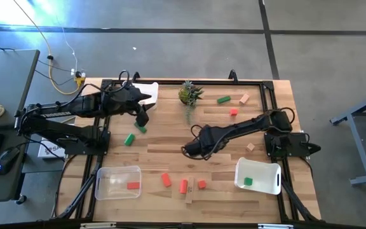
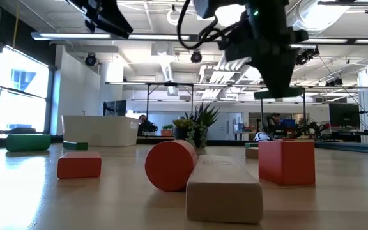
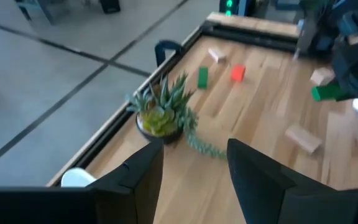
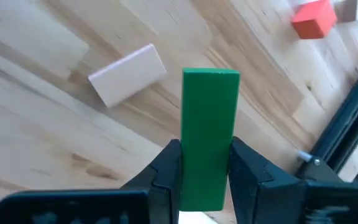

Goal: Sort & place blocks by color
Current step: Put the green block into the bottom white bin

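Note:
My right gripper (image 4: 205, 152) hangs over the middle of the table (image 1: 170, 152), shut on a green bar block (image 4: 210, 118). My left gripper (image 3: 194, 168) stands open and holds nothing, above the table's far left part (image 1: 143, 119). Loose blocks lie flat on the wood: green (image 1: 223, 99), tan (image 1: 244, 98) and red (image 1: 234, 112) at the far right, two green ones (image 1: 129, 139) near my left gripper, and red ones (image 1: 183, 186) with a tan bar (image 1: 189, 194) at the near edge. My right gripper pinches the green bar's two long sides (image 4: 188, 162) between its two fingers, near its middle. The fingers slant down from above and lie across the bar, whose ends stick out on either side of the fingertips. The bar is lifted clear of the table.
A clear bin (image 1: 107, 173) at the near left holds a red block (image 1: 133, 186). A white bin (image 1: 267, 170) at the near right holds a green block (image 1: 248, 181). A small potted plant (image 1: 189, 93) stands at the far edge, and a white container (image 1: 150, 91) sits behind my left gripper.

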Tool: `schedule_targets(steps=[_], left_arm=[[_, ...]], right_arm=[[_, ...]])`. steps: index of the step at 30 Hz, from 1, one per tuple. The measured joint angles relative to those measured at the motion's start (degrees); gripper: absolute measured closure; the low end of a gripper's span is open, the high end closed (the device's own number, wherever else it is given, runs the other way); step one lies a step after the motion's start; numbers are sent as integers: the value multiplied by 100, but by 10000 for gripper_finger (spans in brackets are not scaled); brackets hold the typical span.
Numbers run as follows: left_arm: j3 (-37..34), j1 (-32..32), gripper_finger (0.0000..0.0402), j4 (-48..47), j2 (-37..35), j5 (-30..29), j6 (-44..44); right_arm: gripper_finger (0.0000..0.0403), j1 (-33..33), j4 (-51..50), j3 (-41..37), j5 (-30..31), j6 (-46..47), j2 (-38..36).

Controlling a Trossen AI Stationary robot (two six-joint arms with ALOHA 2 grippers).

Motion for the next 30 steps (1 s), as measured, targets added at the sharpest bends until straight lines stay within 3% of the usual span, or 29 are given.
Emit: schedule_targets(steps=[5,14,23,30], left_arm=[[0,0,236,594,40,-87,-108],[0,154,236,861,153,-363,-449],[-2,325,236,687,531,-511,-1007],[0,462,236,-112,995,-506,-1496]], right_arm=[[332,141,-53,-658,-101,306,-396],[332,766,200,-2230,-646,1394,-2132],[332,1659,2124,-4023,-1191,2113,-4051],[331,2270,3174,-5037,-1782,2104,-4542]])
